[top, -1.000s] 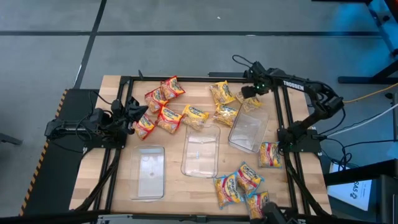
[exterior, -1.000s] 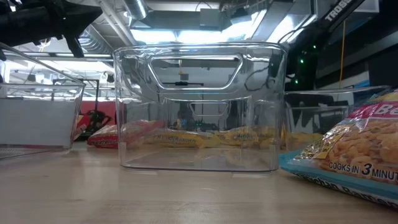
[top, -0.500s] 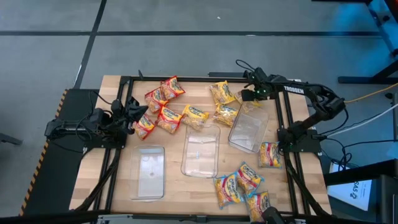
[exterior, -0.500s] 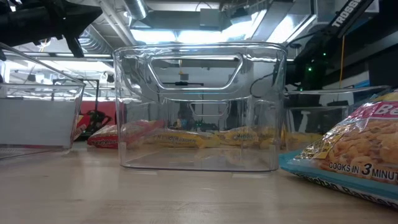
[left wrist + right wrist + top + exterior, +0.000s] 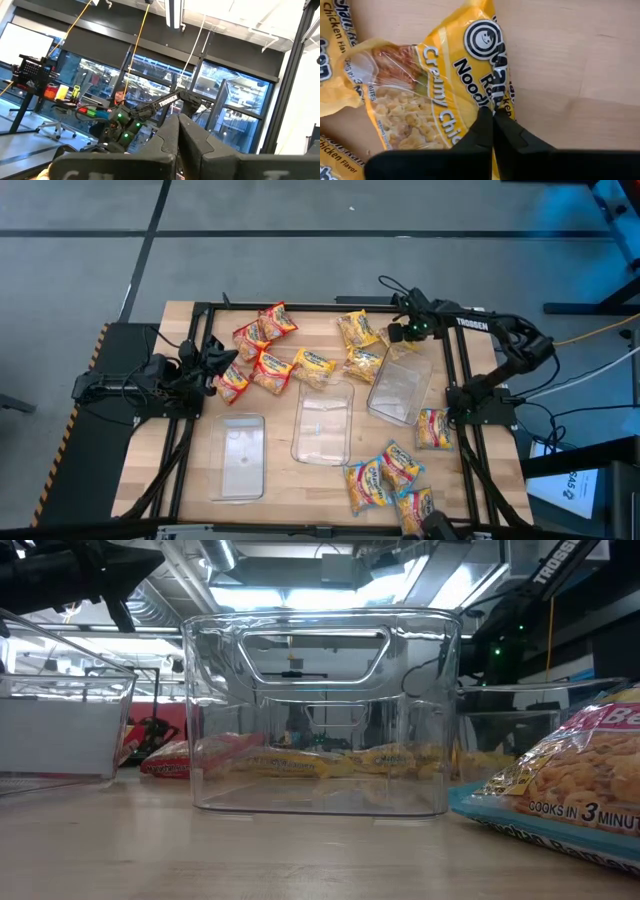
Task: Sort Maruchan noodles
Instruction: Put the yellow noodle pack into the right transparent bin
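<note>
Clenched: right gripper (image 5: 492,116) pinching a yellow packet (image 5: 445,85) at the table's (image 5: 270,490) far right, beside a clear tray (image 5: 400,390); arm reaching in from the right edge. Clenched too, on nothing: left gripper (image 5: 212,356), parked at the left edge, near red packets (image 5: 255,350). Farther packets scattered around three trays.

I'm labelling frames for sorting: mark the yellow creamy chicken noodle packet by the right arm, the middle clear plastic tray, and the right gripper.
Yellow creamy chicken noodle packet (image 5: 435,90), right wrist view, printed front.
Middle clear plastic tray (image 5: 322,425), high view, bare floor.
Right gripper (image 5: 493,116), right wrist view, between its fingertips.
</note>
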